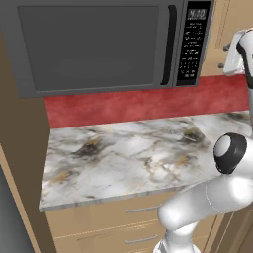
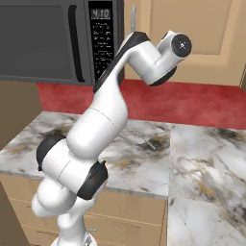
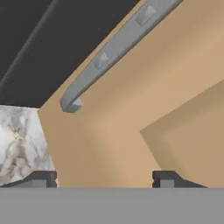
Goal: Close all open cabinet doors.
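where the claw (image 3: 104, 179) spreads apart, a smooth tan cabinet door (image 3: 144, 109) carries a rounded silver bar handle (image 3: 111, 50).

Arm (image 2: 103, 125) raised high, fingers (image 3: 164, 179) spread apart.

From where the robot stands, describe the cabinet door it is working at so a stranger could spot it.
Start at the black microwave mounted above the marble counter. Immediately to its right hangs a tall light-tan cabinet door with a recessed rectangular panel. Its long vertical silver bar handle runs along the edge beside the microwave, unlike the drawer fronts below, whose handles are short and horizontal.
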You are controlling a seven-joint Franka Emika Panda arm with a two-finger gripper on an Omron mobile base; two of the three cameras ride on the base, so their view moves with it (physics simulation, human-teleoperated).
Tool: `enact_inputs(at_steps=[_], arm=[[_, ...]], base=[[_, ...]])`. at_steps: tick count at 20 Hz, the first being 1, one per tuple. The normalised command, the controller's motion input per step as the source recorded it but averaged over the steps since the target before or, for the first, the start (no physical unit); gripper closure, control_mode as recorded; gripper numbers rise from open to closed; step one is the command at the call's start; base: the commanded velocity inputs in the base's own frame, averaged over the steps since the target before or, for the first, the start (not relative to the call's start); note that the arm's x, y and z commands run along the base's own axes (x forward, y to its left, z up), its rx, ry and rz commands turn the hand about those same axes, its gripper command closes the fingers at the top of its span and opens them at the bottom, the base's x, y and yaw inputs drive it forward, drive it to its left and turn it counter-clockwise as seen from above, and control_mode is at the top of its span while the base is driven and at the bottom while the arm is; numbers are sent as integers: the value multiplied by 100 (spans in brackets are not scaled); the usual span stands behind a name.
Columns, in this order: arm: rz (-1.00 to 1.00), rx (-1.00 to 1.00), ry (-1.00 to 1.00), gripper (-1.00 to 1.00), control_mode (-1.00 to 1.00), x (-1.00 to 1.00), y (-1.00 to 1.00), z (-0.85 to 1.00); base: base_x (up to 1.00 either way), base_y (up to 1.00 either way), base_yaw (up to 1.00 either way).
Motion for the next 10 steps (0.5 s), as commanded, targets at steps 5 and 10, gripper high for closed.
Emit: enact_inputs(at_steps=[5, 10], arm=[[0, -5, 0, -100, -100, 60, 7, 0], [0, -5, 0, -100, -100, 33, 9, -7]], base=[[0, 0, 0], [0, 0, 0]])
